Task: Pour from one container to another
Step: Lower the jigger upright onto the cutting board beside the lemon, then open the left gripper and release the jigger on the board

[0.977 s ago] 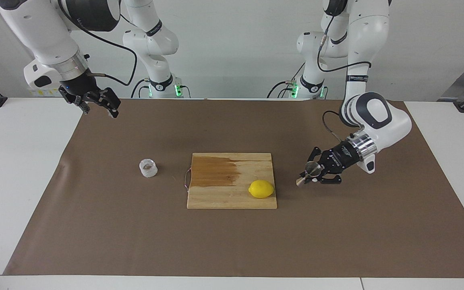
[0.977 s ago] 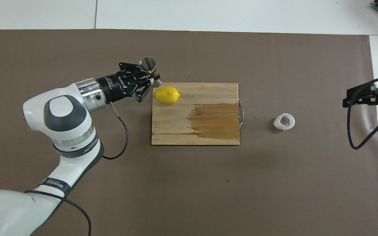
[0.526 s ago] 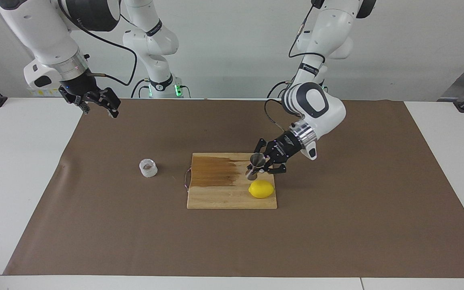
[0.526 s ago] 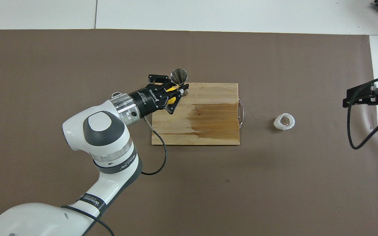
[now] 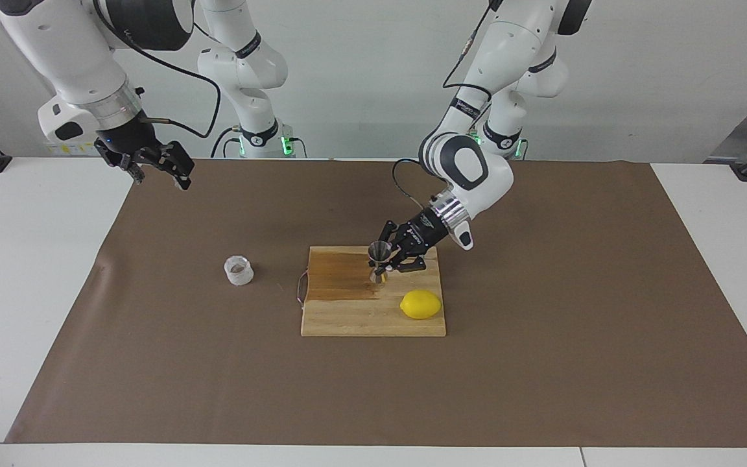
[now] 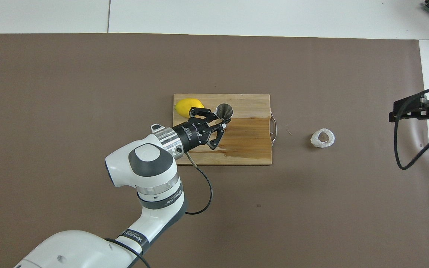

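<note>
The steel hourglass jigger stands upright in my left gripper, which is shut on its waist low over the wooden cutting board. Whether its base touches the board I cannot tell. The translucent plastic cup with brownish contents stands on the brown mat, beside the board toward the right arm's end. My right gripper hangs open and empty in the air over the mat's edge at that end, waiting.
A yellow lemon lies on the board's corner toward the left arm's end, beside the jigger. The board has a wire handle facing the cup. The brown mat covers most of the white table.
My left arm has swung the jigger from over the mat beside the board to over the board's middle, toward the cup. The right arm and the cup have not moved.
</note>
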